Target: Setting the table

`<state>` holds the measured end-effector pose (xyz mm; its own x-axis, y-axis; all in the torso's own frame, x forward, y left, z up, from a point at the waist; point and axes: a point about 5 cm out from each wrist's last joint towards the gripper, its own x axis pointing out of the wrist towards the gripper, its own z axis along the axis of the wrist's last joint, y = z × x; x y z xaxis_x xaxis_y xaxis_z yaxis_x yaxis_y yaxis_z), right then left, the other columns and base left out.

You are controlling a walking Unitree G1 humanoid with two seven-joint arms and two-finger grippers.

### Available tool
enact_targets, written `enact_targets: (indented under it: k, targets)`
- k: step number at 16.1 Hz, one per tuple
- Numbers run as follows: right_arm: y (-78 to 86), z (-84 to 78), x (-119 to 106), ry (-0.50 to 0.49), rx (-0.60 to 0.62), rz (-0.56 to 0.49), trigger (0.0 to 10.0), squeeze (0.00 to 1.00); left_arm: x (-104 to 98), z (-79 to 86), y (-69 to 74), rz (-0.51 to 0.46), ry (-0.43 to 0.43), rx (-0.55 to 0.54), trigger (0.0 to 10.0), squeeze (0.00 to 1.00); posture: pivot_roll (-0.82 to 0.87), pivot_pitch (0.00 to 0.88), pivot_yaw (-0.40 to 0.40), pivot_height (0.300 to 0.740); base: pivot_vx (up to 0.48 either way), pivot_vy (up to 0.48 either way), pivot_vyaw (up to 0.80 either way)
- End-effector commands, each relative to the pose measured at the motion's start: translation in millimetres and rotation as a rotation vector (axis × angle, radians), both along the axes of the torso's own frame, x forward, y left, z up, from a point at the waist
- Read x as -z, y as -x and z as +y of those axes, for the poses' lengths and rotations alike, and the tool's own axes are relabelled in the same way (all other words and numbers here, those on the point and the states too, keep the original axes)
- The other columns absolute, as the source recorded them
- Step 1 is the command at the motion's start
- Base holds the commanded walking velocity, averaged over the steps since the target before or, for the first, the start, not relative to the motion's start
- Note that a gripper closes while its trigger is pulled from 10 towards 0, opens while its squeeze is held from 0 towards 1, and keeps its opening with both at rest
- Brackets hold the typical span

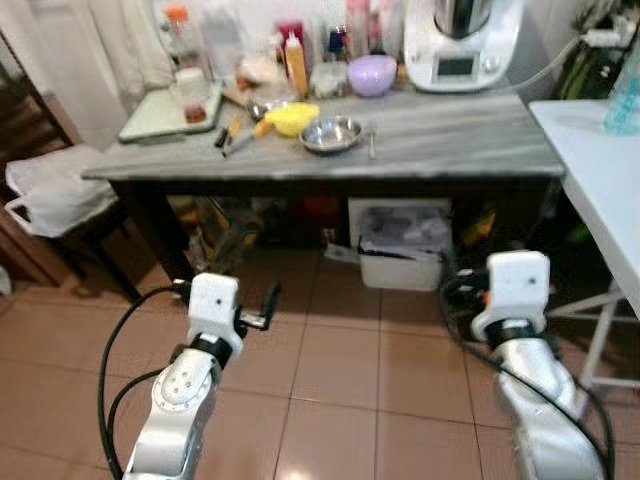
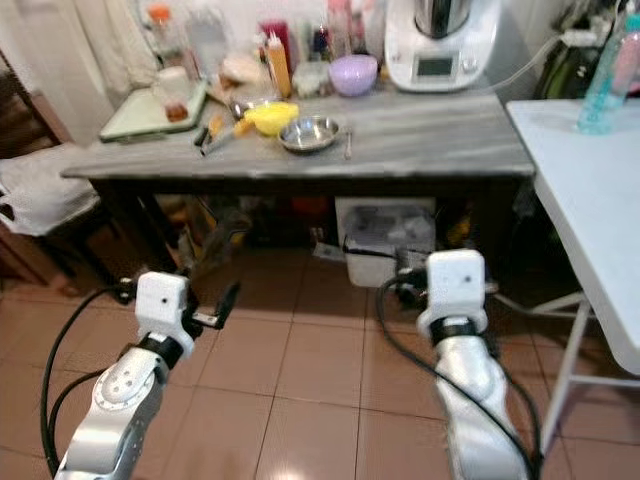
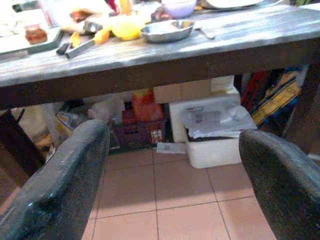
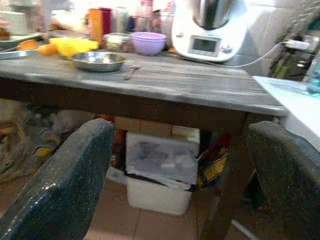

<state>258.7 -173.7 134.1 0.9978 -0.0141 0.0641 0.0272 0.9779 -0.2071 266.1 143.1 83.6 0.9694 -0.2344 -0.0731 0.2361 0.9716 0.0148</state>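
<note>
Terracotta floor [image 1: 340,370]: glossy square tiles with pale grout, nearest the robot, under both silver arms.
Left claw [image 3: 170,165]: released, its two black, grainy, rounded fingers [image 3: 65,175] spread wide, held a little above worktop height and well short of the worktop.
Right claw [image 4: 175,175]: also released, fingers [image 4: 65,175] wide apart, above worktop height and pointed about level.
Under the worktop: a white plastic bin [image 1: 402,250] holding crumpled paper; the left wrist view adds a dark crate [image 3: 142,132] with a red bag beside it.
Worktop [image 1: 450,140]: grey, streaked, stone-like slab on dark legs.
Steel bowl [image 1: 331,133]: shallow, round, shiny, near the front edge, with a small spoon [image 1: 372,143] just to its right.
Yellow bowl [image 1: 291,118]: matte plastic, touching or just behind the steel bowl on its left.
Knives [image 1: 232,137]: orange-handled, left of the yellow bowl.
Green tray [image 1: 165,112]: flat, at the far left, carrying a jar.
Lilac bowl [image 1: 372,74]: smooth, further back.
White kitchen machine [image 1: 462,40]: at the rear; the right wrist view shows its display panel plainly.
White table [image 1: 600,170]: on the robot's right; the right eye view shows a blue bottle [image 2: 608,80] on it.
</note>
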Motion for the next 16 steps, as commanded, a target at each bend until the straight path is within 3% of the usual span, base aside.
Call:
enact_targets:
  k: [1, 6, 12, 16]
  targets:
    - [1.1, 2.8, 0, 0.005, -0.014, -0.011, 10.0, 0.00, -3, 2.9, -4.0, -0.020, -0.013, -0.016, 10.0, 0.00, -0.08, 0.008, 0.114, 0.740, 0.000, 0.000, 0.00]
    - [-0.8, 2.7, -2, 0.010, -0.012, -0.019, 10.0, 0.00, -3, -3.0, -5.6, -0.022, 0.000, 0.026, 10.0, 0.00, -0.09, 0.005, 0.123, 0.740, 0.000, 0.000, 0.00]
    - [1.0, -3.0, 4, -0.038, 0.039, 0.002, 10.0, 0.00, -2, -9.0, -6.2, -0.005, 0.019, 0.078, 10.0, 0.00, -0.09, 0.005, 0.128, 0.740, 0.000, -0.258, 0.00]
    - [1.4, 1.1, 10, -0.066, 0.063, 0.008, 10.0, 0.00, -2, -7.3, -6.6, 0.008, 0.006, 0.113, 10.0, 0.00, -0.08, 0.006, 0.172, 0.740, 0.000, -0.125, 0.00]
